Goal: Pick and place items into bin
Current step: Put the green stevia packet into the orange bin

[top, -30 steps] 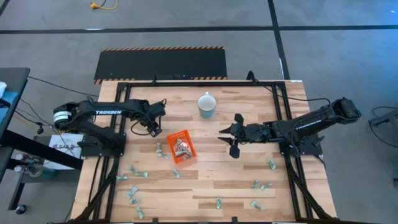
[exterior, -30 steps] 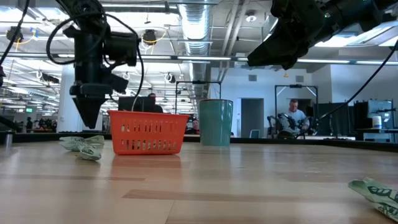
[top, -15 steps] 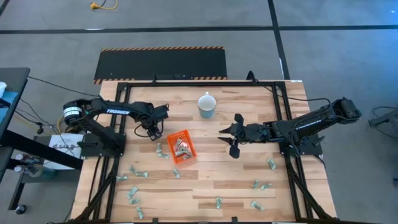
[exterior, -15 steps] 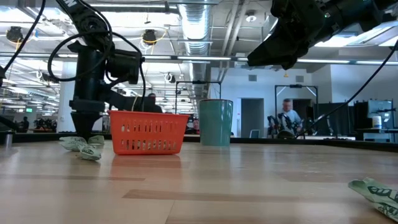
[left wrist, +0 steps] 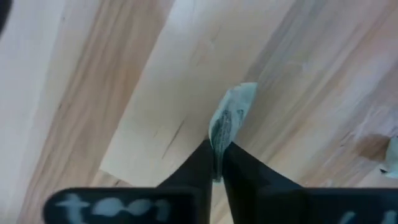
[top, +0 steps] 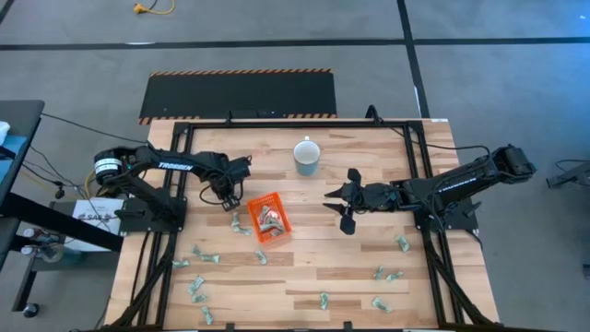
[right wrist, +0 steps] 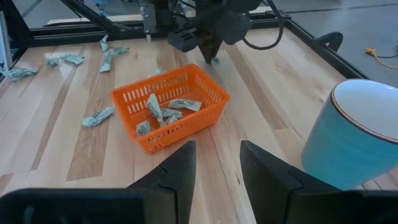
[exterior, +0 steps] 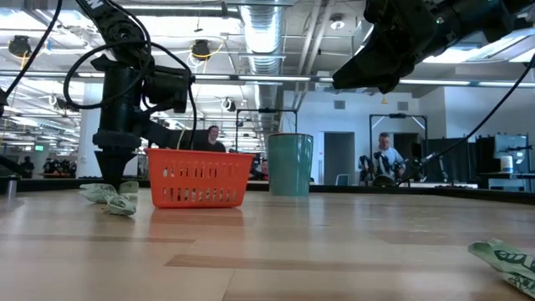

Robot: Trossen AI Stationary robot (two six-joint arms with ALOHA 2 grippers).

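Nearest in the low view, a crinkled pale green-and-white wrapped piece lies on the light wooden plank desk. More of these small wrapped items are scattered over the desk's near half in the high view, some at the left and some at the right, well apart from each other.

Farther in, the small shallow bright orange plastic bin with slotted walls sits near the middle of the desk, a few wrapped pieces already lying inside it. Just beside the bin on its left, two more pieces rest on the wood.

The left gripper is down at the desk surface just left of the bin, its jaws pressed together on one upright green-and-white wrapped piece, which sticks out beyond the fingertips. In the low view that gripper points straight down, its tip at the wood.

The right gripper hangs over the desk to the right of the bin, apart from it, its jaws spread with nothing between them.

Beyond the bin stands a pale blue ceramic mug with a white inside, upright. In the room behind, two people show.
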